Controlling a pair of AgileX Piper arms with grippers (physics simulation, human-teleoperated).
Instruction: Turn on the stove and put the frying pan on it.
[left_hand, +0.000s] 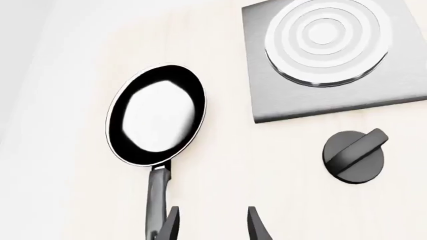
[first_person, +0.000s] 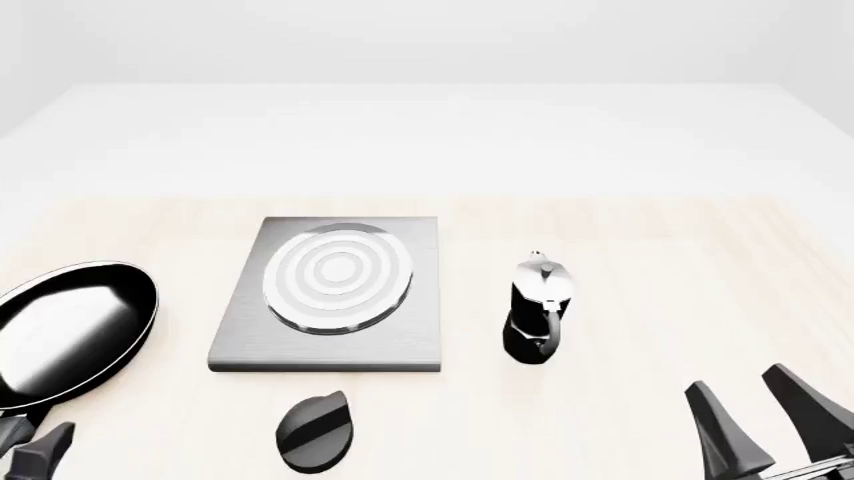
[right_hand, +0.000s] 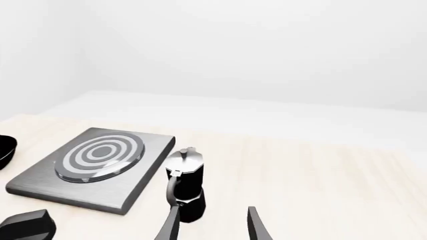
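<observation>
The frying pan lies on the table at the far left, black with a pale inside, and its handle points back toward me. The stove, a grey slab with concentric rings, lies flat to the pan's right with nothing on it. My left gripper is open and empty above the near left table, with the pan's handle just outside one finger. My right gripper is open and empty at the near right. The stove also shows in the right wrist view.
A small black round knob with a raised ridge sits on the table in front of the stove. A black-and-silver moka pot stands upright to the stove's right, between the stove and my right gripper.
</observation>
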